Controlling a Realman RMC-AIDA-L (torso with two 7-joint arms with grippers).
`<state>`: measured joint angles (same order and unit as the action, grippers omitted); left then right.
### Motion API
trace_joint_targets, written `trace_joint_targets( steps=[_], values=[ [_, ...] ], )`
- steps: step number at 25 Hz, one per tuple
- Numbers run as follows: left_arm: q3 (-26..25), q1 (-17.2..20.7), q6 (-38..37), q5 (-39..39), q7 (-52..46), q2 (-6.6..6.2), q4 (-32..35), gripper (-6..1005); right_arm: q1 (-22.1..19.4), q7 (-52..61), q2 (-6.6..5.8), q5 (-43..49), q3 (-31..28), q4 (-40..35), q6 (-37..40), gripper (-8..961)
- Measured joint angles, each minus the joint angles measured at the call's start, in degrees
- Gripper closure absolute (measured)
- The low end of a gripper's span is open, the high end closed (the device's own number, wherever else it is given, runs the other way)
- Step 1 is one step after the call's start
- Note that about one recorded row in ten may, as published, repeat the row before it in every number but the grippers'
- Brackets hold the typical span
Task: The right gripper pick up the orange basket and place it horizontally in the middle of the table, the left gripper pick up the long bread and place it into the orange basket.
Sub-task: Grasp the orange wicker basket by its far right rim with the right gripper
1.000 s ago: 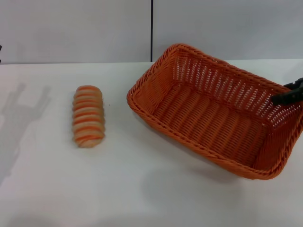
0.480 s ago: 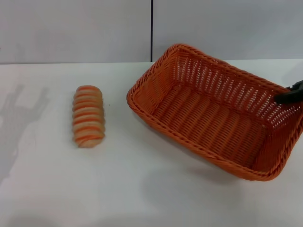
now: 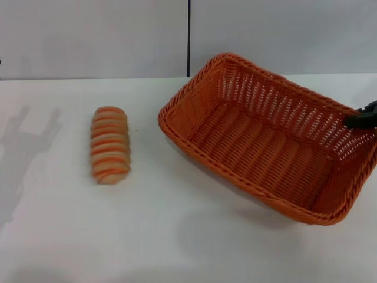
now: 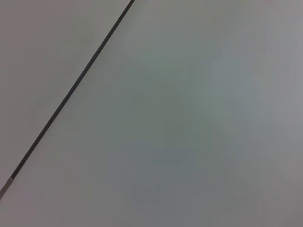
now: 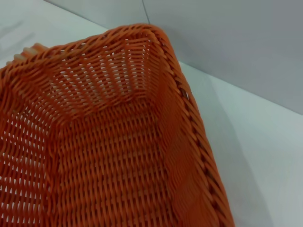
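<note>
1. While the right gripper [image 3: 364, 118] sat at the far right rim of the orange basket [image 3: 265, 141], its jaws were closing
2. Skewed, the basket stood right of centre on the table [image 3: 177, 236]
3. Left of it, apart, lay the long bread [image 3: 109, 144]

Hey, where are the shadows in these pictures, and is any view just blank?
Head view: a grey arm-shaped shadow lies on the table at far left, and a soft shadow sits under the near side of the orange basket; the right gripper is cut off at the edge. Left wrist view: only plain wall with a dark seam. Right wrist view: the basket fills it, shadow beside its rim.
</note>
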<state>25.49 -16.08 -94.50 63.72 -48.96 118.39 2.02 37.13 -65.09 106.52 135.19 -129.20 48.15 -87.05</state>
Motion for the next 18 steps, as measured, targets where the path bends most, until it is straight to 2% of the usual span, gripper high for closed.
trace_joint_targets(
  steps=[4,9,13,18],
  values=[
    [0.0,-0.09,-0.04,0.0,0.01,-0.06,0.0,153,-0.72,-1.06,1.03,-0.28,-1.41,1.7,0.14,780],
    [0.06,-0.24,0.09,0.0,0.03,-0.16,0.14,154,-2.58,-4.3,3.79,-1.45,-5.56,4.59,0.65,782],
    [0.35,0.04,-0.18,0.0,0.24,-0.19,0.28,154,-4.54,-7.21,5.11,-6.09,-7.55,4.62,1.35,784],
    [1.26,0.1,-0.46,0.0,0.45,-0.18,0.22,155,-6.64,-8.71,5.57,-12.79,-9.86,4.79,1.85,782]
  ],
)
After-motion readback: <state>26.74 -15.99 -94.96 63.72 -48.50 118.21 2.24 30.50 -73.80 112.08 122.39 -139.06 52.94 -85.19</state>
